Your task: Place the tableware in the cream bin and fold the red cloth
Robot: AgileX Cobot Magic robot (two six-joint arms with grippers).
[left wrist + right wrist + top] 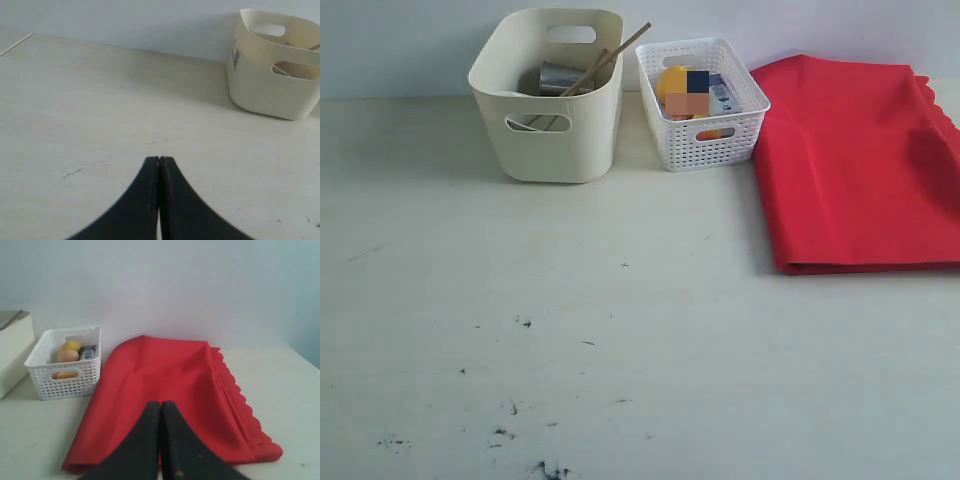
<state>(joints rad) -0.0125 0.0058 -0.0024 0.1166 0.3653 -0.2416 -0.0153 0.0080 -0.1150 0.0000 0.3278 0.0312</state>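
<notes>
**Pale scuffed worktop (pixel 620 330): both jobs look finished**

Bare surface fills most of my screens, with a plain light wall (pixel 420 40) behind the far edge. On the left, my left gripper (pixel 159 162) hangs over empty surface, black jaws pressed together with nothing between them. Near the far edge, left of the middle, stands the tall cream plastic bin (pixel 545 140) with rounded corners and oval handle holes. Inside it I make out the steel cup (pixel 560 78) and the pair of wooden chopsticks (pixel 615 52) leaning out over the rim. The round brown plate, pale bowl, metal knife and dark wooden spoon I cannot pick out, yet none lies on the worktop anywhere I can see, so I judge they sit down in the bin. Just beside it on the right is a small white lattice basket (pixel 705 140) holding a yellow lemon (pixel 672 78), not my concern. Toward the far right corner lies the large bright red cloth (pixel 860 170), flat in doubled layers, scalloped edges stacked along one side. My right gripper (pixel 160 407) looks onto it from the near side, clenched on nothing. By my reading both halves of the job are done, unless a tighter fold is wanted.
</notes>
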